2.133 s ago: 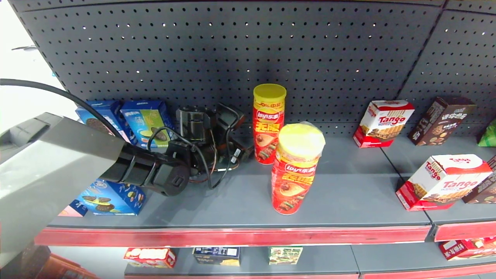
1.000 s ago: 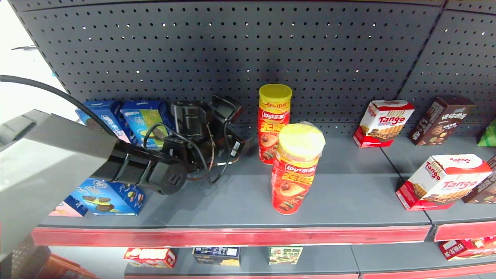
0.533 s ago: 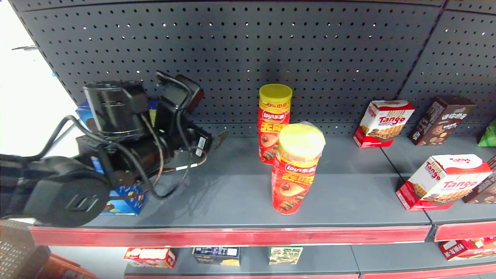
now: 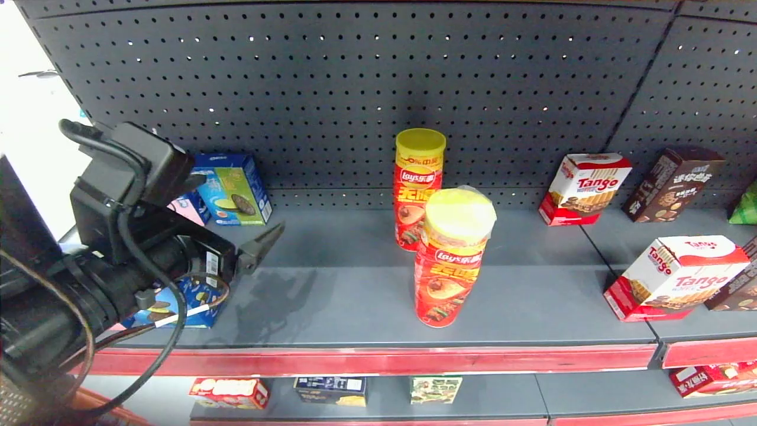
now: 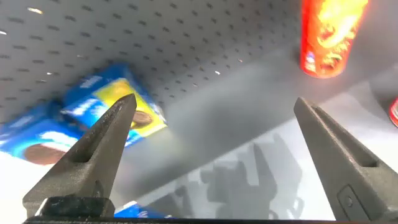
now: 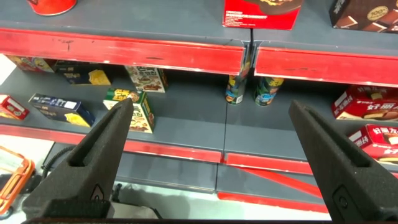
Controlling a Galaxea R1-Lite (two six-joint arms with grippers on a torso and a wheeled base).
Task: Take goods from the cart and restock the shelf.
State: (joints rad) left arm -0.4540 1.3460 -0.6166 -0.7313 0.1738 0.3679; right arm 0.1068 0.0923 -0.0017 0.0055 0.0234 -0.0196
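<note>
Red chip cans with yellow lids are standing upright on the grey shelf: the back can is sitting close to the pegboard wall, and the front can is standing just before it, nearer the shelf's red edge. The left gripper is hanging over the left part of the shelf near the blue biscuit boxes, well apart from both cans, with its jaws spread wide and gripping nothing. The right gripper is pointing mostly level toward the lower shelves, likewise wide open and empty. Judging by this, two cans are already sitting in place, while bare shelf is waiting between them and the biscuit boxes. With both grippers empty, the next job is probably fetching another item; an orange wire frame low down may be the cart
</note>
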